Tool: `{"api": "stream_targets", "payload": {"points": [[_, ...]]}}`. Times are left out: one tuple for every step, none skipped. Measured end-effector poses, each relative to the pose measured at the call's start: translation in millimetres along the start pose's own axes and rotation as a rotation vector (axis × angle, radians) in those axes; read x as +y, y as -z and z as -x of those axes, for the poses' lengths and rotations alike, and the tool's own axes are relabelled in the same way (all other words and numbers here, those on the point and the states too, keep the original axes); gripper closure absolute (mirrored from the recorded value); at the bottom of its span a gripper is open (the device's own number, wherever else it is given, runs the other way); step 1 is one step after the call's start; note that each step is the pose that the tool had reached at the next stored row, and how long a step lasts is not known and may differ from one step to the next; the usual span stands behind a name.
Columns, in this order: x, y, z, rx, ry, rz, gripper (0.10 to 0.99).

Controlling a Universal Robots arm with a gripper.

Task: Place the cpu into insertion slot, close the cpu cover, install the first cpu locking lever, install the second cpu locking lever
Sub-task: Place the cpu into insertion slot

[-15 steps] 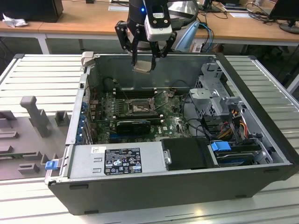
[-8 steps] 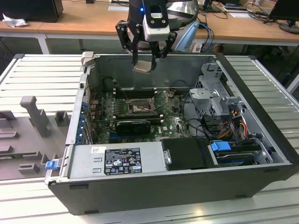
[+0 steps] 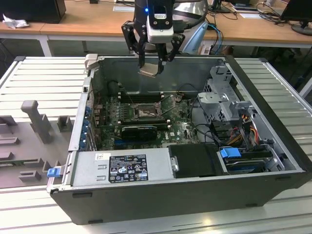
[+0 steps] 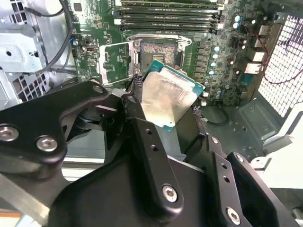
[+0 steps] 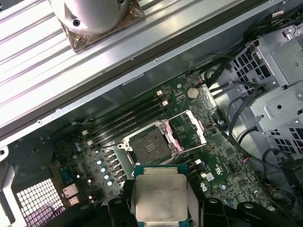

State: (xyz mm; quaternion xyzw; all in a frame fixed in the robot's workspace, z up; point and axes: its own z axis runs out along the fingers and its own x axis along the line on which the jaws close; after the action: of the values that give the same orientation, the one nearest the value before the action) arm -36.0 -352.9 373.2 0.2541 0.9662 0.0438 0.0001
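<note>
My gripper (image 3: pixel 151 66) hangs above the open computer case, over its motherboard, and is shut on the cpu (image 3: pixel 150 70), a thin silver-grey square held tilted between the black fingers. The cpu (image 4: pixel 168 97) shows its metal face in both wrist views, with the green motherboard (image 5: pixel 222 161) well below it. The insertion slot (image 5: pixel 150 145) lies open and dark in its silver rim on the board. Beside the slot the cpu cover (image 5: pixel 200 128) is swung open, a silver frame with a cut-out centre. In the exterior view the slot (image 3: pixel 145 111) sits mid-board, lower than the gripper.
Long black memory slots (image 4: pixel 165 12) run beside the socket. A metal drive cage (image 3: pixel 222 95) with cables fills the case on the exterior view's right, and a power supply (image 3: pixel 122 168) lies along the near wall. Grey fixtures (image 3: pixel 36 119) stand on the slatted table outside.
</note>
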Motion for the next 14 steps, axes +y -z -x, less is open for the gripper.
{"api": "stream_targets", "payload": {"points": [[0.0, -0.1, 0.0, -0.0018, -0.02, 0.0, 0.557], [0.0, -0.2, 0.0, -0.0031, -0.037, 0.001, 0.557], [0.0, -0.2, 0.0, -0.0039, -0.045, 0.001, 0.557], [0.0, -0.2, 0.0, -0.0046, -0.053, 0.001, 0.557], [0.0, -0.3, 0.0, -0.0054, -0.064, 0.001, 0.557], [0.0, -0.3, 0.0, -0.0064, -0.075, 0.002, 0.557], [0.0, -0.4, 0.0, -0.0073, -0.086, 0.002, 0.557], [0.0, -0.4, 0.0, -0.0081, -0.095, 0.002, 0.557], [0.0, -0.5, 0.0, -0.0086, -0.101, 0.002, 0.557], [0.0, -0.5, 0.0, -0.0099, -0.117, 0.003, 0.557], [0.0, -0.6, 0.0, -0.0108, -0.127, 0.003, 0.557], [0.0, -0.7, 0.0, -0.0119, -0.14, 0.003, 0.557], [-0.1, -0.8, 0.0, -0.0129, -0.151, 0.003, 0.557], [-0.1, -0.8, 0.0, -0.0136, -0.16, 0.003, 0.557]]}}
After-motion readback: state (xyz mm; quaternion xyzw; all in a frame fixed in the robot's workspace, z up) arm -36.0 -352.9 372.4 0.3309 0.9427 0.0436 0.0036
